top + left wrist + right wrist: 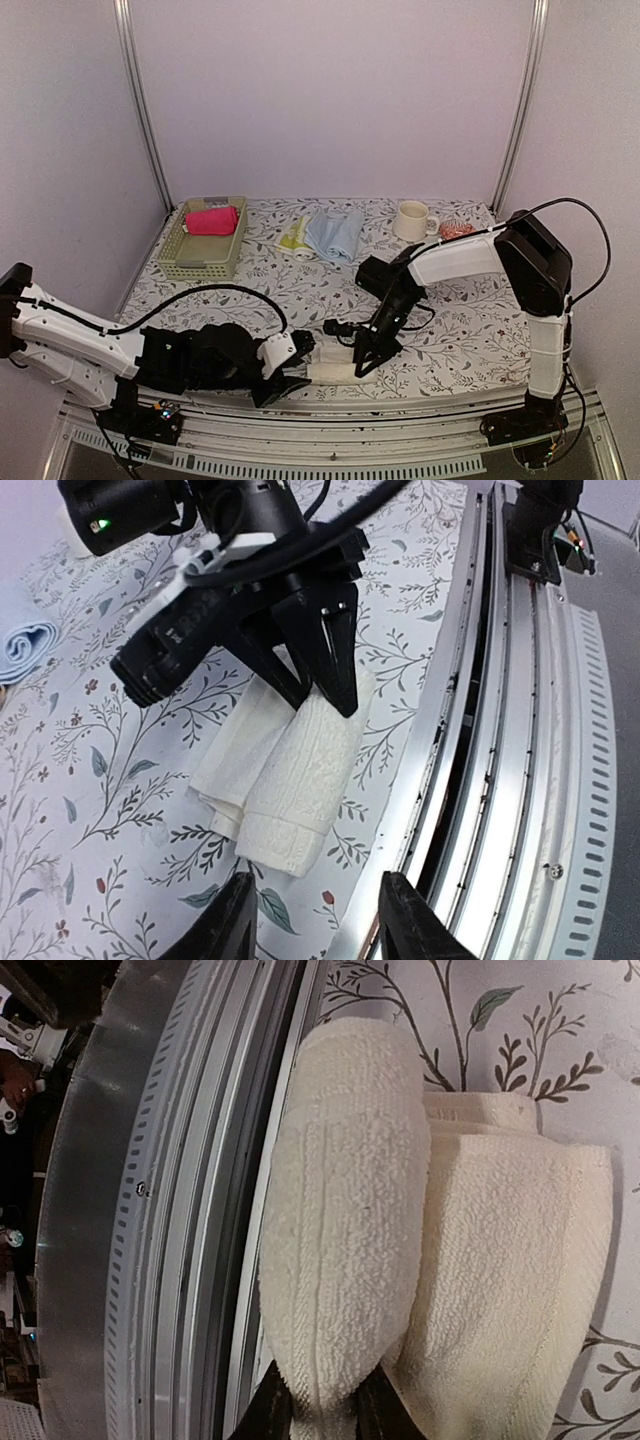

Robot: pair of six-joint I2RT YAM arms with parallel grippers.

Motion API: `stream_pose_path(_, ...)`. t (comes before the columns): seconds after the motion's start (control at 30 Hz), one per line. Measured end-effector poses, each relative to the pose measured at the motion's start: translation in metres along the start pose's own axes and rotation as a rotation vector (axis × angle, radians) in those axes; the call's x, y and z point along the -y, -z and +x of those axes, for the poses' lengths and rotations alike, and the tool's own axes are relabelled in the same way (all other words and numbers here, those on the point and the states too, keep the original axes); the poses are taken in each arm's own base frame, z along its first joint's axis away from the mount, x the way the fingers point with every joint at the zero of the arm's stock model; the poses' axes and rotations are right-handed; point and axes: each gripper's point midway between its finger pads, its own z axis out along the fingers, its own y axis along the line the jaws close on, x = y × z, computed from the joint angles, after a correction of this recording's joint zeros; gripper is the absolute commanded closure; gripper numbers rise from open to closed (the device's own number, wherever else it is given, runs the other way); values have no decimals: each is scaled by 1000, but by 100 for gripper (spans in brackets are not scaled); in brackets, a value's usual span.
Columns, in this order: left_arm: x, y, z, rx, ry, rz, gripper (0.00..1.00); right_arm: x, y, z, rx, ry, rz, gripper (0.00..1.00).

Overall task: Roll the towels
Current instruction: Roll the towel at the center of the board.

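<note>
The right tool [315, 1415] pinches one end of the cream towel [340, 1240], its two dark fingers [270, 1410] pressed in on either side of the rolled part. The towel lies at the near edge of the tabletop [470, 320], near its middle and just beside the metal rail [520, 740]. It is partly rolled: a plump roll lies on the rail side, with a flatter folded part touching it on the far side.

The left tool [320, 920] is spread, with nothing between its fingers. It hovers near the free left end of the towel, apart from it.

The pink towel [210, 220] lies rolled in the basket [200, 262] at the far left. The yellow-green towel [293, 238] and the blue towel [335, 235] lie loosely bunched side by side, touching, at the far middle. The mug [412, 220] stands upright to their right.
</note>
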Motion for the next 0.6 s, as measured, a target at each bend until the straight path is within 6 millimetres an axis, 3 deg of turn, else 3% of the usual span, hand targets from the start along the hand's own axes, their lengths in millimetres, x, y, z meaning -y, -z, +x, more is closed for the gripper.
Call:
stream_pose_path(0.17,15,-28,14,-97,-156,-30,60,-2,-2,1,22,-88,-95,90)
stream_pose_path(0.33,35,-75,1,-148,-333,-92,51,-3,-3,2,49,-140,-151,89)
stream_pose_path(0.43,31,-93,4,-176,-421,-154,48,-5,-3,3,52,-149,-161,88)
stream_pose_path(0.6,20,-103,19,-232,-548,-212,47,-8,-4,5,59,-161,-179,87)
